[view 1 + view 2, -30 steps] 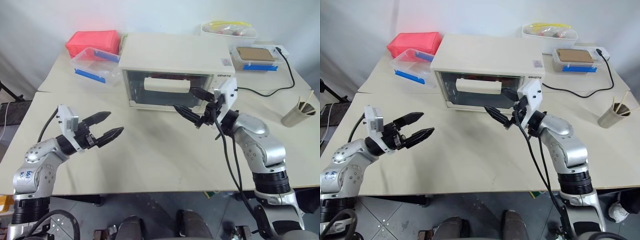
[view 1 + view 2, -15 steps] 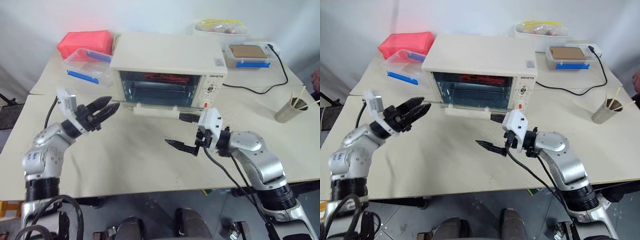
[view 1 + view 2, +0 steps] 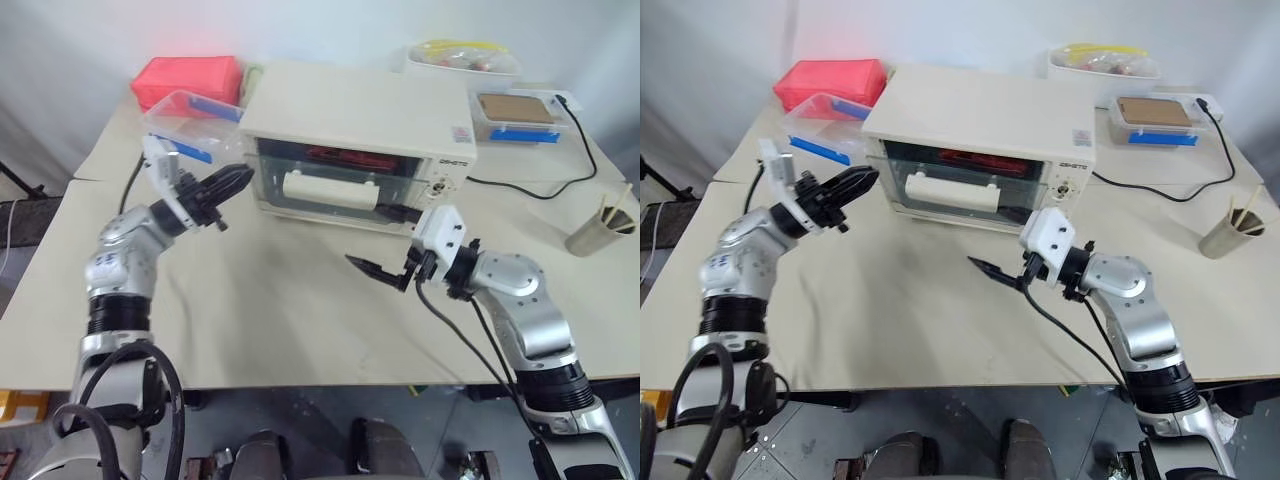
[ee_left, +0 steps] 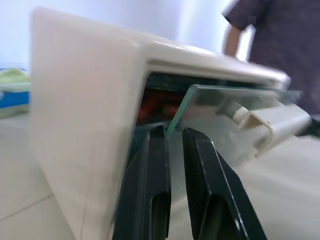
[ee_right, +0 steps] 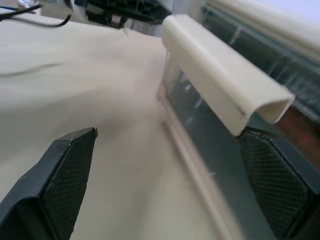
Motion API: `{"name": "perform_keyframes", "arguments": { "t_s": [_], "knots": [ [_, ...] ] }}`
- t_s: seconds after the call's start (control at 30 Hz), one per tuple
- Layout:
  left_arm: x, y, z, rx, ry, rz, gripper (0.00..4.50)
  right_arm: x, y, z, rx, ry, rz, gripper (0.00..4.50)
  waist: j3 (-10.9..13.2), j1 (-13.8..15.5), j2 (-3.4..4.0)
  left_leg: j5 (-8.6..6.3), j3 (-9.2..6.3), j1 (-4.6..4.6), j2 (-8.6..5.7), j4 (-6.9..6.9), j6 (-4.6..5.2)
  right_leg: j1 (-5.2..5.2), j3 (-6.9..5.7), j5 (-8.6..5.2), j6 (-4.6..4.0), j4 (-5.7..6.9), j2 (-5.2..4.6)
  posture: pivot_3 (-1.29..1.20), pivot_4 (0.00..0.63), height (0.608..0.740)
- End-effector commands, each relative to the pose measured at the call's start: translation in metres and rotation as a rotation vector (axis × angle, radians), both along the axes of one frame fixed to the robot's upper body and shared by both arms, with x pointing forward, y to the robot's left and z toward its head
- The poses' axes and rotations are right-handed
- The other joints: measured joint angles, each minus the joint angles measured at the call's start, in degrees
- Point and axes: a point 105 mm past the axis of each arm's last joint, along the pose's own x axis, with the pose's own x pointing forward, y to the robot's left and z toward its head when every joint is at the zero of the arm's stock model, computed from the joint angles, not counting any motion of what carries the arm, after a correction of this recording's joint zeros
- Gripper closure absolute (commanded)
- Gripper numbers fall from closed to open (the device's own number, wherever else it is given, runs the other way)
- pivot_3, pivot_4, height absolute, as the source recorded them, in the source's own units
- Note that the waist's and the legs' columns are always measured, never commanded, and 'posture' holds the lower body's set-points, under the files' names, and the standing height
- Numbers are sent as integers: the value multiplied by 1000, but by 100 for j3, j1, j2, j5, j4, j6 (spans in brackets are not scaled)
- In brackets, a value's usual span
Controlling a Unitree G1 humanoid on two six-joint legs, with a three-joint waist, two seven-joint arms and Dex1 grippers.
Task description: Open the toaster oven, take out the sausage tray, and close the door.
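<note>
The door [image 3: 952,196] is seen partly open, tilted out from the top of the toaster oven [image 3: 355,145], its glass edge showing clear of the frame in the left wrist view; the cream bar handle [image 5: 225,75] is carried across its upper part; the sausage tray [image 3: 345,157] is judged to be the red-topped shape sitting inside on the upper level, behind the glass, though its metal cannot be made out; the oven is set at the middle back of the table [image 3: 300,300]; the left gripper [image 3: 852,183] is found at the oven's left front corner, its fingers [image 4: 200,165] drawn nearly together with the door's glass edge just above the gap between them, and whether the glass is pinched cannot be told; the right gripper [image 3: 385,272] is held wide open and empty, at about the handle's height, with one finger at the handle's right end; for the step in hand, the door is best swung fully down by the handle, steadily, with the oven body kept from sliding, before the tray is reached for.
</note>
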Motion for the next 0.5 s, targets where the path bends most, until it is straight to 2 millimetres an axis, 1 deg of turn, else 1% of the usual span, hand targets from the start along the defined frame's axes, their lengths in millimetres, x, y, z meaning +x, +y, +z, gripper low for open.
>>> {"name": "perform_keyframes", "arguments": {
  "t_s": [0.03,0.07,0.13,0.2,0.23,0.27,0.3,0.33,0.5],
  "knots": [
    [-12,14,-3,6,28,-11,4368,-7,5,7,10,-32,32,0,1,-37,-1,0,2,0,0,2,0,0,0,0,0,0,-1,0,150,740],
    [-13,18,-5,9,36,0,4368,-8,4,6,11,-31,31,0,1,-74,-1,0,4,0,1,5,0,0,0,1,1,0,-1,0,150,740],
    [-16,34,-15,41,79,64,3651,-8,4,5,25,-24,28,0,1,-153,-1,2,6,6,4,8,-3,2,2,1,2,6,-2,0,150,740],
    [-17,48,-18,45,85,127,3108,-7,6,5,34,-21,35,0,3,-193,2,3,14,17,11,6,-5,1,8,1,1,13,2,0,150,740],
    [-17,52,-18,40,79,146,2772,-8,7,5,36,-21,39,0,6,-188,1,5,13,16,17,5,-8,1,7,1,1,14,5,0,150,740],
    [-18,53,-16,35,72,146,2500,-7,7,5,36,-21,41,0,7,-169,-1,6,12,15,21,5,-10,0,4,0,1,14,9,0,150,740],
    [-19,52,-15,33,73,129,2131,-7,7,5,35,-22,43,0,9,-147,-4,6,10,14,21,5,-10,0,4,0,0,14,9,0,150,740],
    [-21,53,-14,36,72,124,1948,-7,7,5,34,-22,45,0,8,-133,-4,6,10,12,21,6,-10,0,4,0,0,13,8,0,150,740],
    [-22,61,-9,-5,97,113,1948,-7,5,3,22,-20,50,0,9,-100,-5,4,11,8,12,8,-6,0,4,1,1,9,-1,0,150,740]
  ]
}}
